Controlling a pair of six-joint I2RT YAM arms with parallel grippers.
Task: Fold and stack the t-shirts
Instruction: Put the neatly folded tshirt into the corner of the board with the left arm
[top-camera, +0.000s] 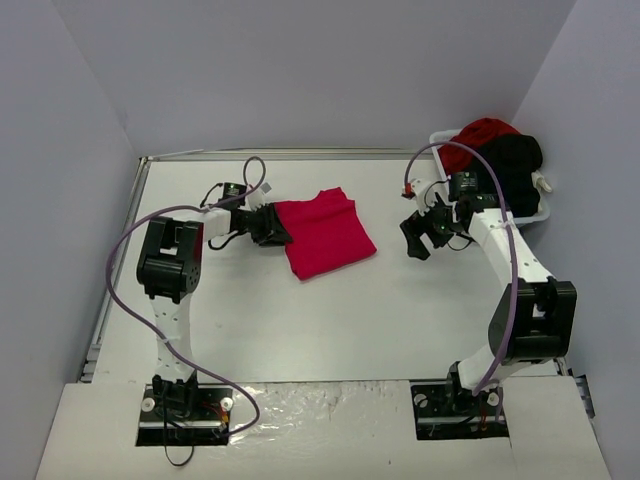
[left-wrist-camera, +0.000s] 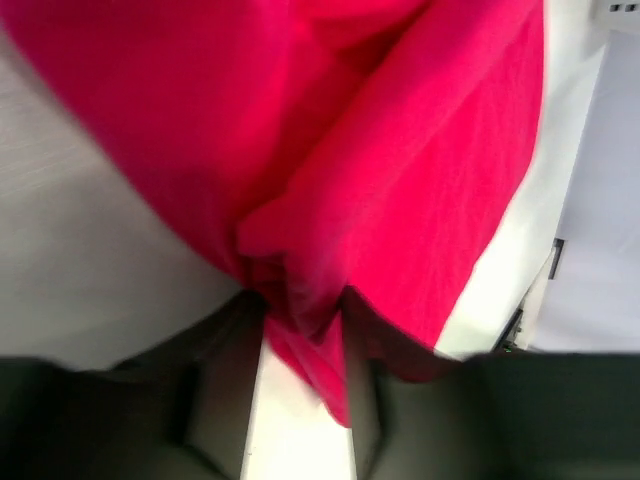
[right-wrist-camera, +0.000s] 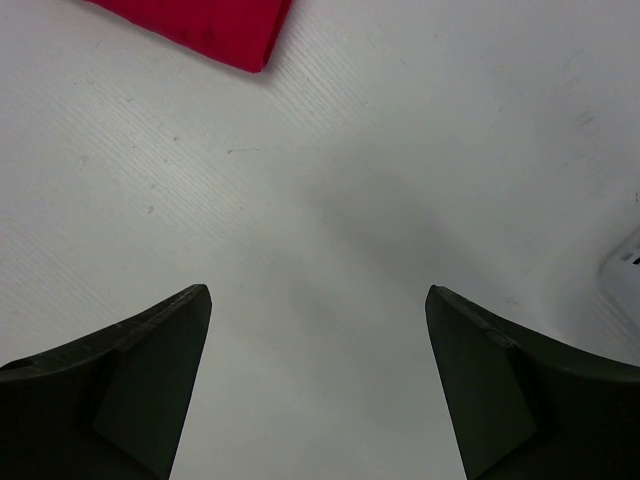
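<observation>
So at this point the left gripper (top-camera: 268, 226) had its two fingers (left-wrist-camera: 225, 360) pinched on a bunched fold at the left edge of the bright red cloth t-shirt (top-camera: 325, 235). That shirt lay roughly in the middle of the white table (top-camera: 330, 320), already doubled over into a rough, slightly skewed rectangle. In the left wrist view the cloth was gathered right between the fingers and touching both, so it looked like a proper grip rather than a near miss. The right gripper (top-camera: 420, 235) hung just off the shirt's right side with its jaws spread wide and nothing between them; its own camera showed only bare table and one red corner. Over at the far right, the white plastic basket (top-camera: 541, 212) held a second red shirt (top-camera: 483, 133) and a black cloth shirt (top-camera: 518, 160), both just heaped in there, unfolded. Progress-wise it looked early: one shirt partway folded and probably due another fold or a tidy-up, two not yet taken out, and no stack started anywhere that the cameras showed.
</observation>
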